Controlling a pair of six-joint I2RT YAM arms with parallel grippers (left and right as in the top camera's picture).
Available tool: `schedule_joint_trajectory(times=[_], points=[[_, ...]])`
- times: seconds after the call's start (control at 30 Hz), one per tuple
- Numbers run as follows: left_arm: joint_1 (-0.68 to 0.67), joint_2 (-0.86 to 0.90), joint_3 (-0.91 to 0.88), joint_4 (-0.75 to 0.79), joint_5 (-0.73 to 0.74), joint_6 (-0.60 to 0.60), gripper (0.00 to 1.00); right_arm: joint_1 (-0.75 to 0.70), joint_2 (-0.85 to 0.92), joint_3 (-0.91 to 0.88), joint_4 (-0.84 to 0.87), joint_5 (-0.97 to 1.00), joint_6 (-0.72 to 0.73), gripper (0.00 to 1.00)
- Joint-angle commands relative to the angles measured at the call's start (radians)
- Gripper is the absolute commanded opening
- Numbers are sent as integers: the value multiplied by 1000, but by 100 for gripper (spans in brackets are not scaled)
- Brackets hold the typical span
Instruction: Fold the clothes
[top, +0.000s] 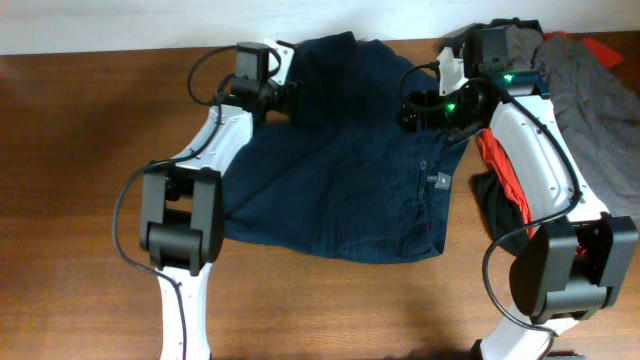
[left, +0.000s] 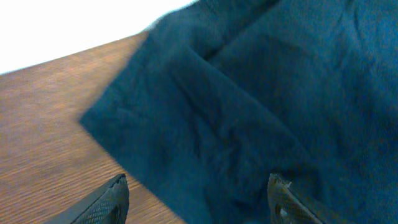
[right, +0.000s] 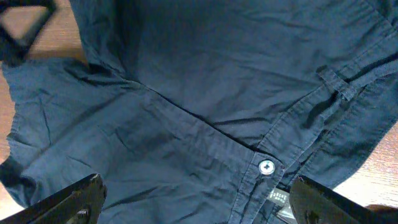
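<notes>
The dark navy shorts (top: 345, 165) lie spread on the wooden table (top: 80, 150), legs toward the left, waistband toward the right. My left gripper (top: 285, 95) is open above the far leg's hem; the left wrist view shows its open fingers (left: 199, 199) over the navy cloth (left: 249, 112) at its edge. My right gripper (top: 415, 105) is open over the waistband; the right wrist view shows its fingers (right: 196, 199) apart above the cloth, with the pale button (right: 266, 167) and small label (right: 280, 196) between them. Neither gripper holds anything.
A grey garment (top: 590, 90) and red-and-black garments (top: 500, 180) are piled at the right edge, beside the right arm. The table's far edge meets a white wall (top: 100, 20). Bare wood lies at the left and front.
</notes>
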Motion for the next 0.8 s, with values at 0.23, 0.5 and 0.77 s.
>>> schedule_joint_trajectory(times=[0.23, 0.5, 0.77], points=[[-55, 140, 18, 89, -57, 109, 71, 5, -17, 12, -6, -6, -7, 99], [-38, 159, 18, -145, -462, -24, 68, 5, -17, 12, -12, -6, -7, 99], [77, 159, 18, -443, -465, -296, 70, 5, -13, 11, -17, -6, -7, 99]])
